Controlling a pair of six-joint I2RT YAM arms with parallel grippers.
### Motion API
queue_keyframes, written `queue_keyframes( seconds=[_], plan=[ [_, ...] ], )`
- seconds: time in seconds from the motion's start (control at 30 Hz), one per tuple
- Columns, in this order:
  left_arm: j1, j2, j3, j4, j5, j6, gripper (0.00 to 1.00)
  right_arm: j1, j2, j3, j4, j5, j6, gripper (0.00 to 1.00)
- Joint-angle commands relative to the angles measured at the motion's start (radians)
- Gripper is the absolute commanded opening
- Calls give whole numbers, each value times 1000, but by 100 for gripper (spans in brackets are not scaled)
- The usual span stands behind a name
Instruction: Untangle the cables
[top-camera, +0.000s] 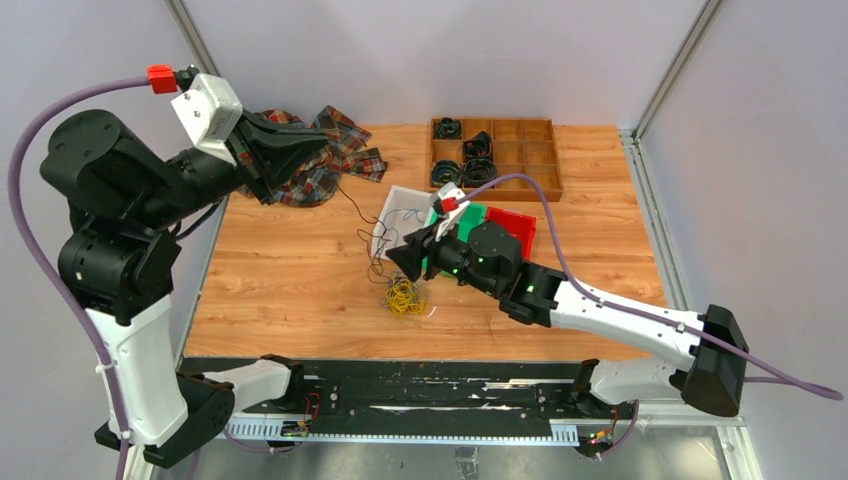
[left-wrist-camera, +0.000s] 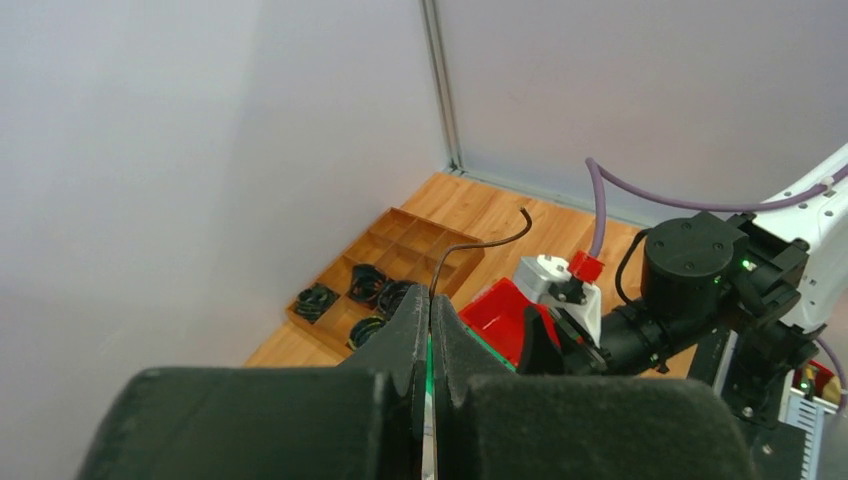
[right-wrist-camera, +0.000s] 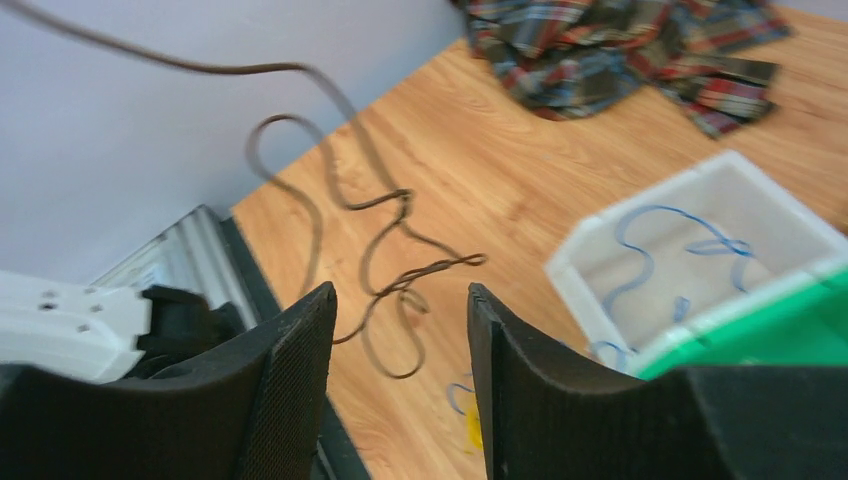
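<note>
The cables lie mid-table in the top view. A yellow clump (top-camera: 403, 295) rests on the wood, a thin black cable (top-camera: 352, 208) hangs above it, and a blue cable (top-camera: 408, 214) lies in the white tray (top-camera: 388, 212). My left gripper (top-camera: 325, 155) is raised at the back left, shut on the black cable; its free end (left-wrist-camera: 482, 240) pokes out past the closed jaws (left-wrist-camera: 432, 300). My right gripper (top-camera: 393, 258) is open well above the clump. In the right wrist view the black cable (right-wrist-camera: 385, 225) dangles ahead of the open fingers (right-wrist-camera: 400, 300), with nothing between them.
A plaid cloth (top-camera: 325, 150) lies at the back left, under the left gripper. A wooden compartment tray (top-camera: 530, 150) holding thick black coils sits at the back. Red (top-camera: 512, 226) and green (top-camera: 470, 212) bins stand beside the white tray, partly behind the right arm.
</note>
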Motion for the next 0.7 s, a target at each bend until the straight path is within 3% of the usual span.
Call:
queue_keyframes(
  seconds=[0.0, 0.33, 0.67],
  plan=[
    [-11, 49, -23, 17, 53, -47, 1, -81, -80, -52, -49, 87, 21, 51],
    [-230, 203, -68, 16, -46, 55, 1, -251, -313, -214, -195, 226, 36, 52],
    [-260, 361, -36, 59, -40, 101, 0, -341, -499, -335, -285, 240, 84, 54]
  ],
)
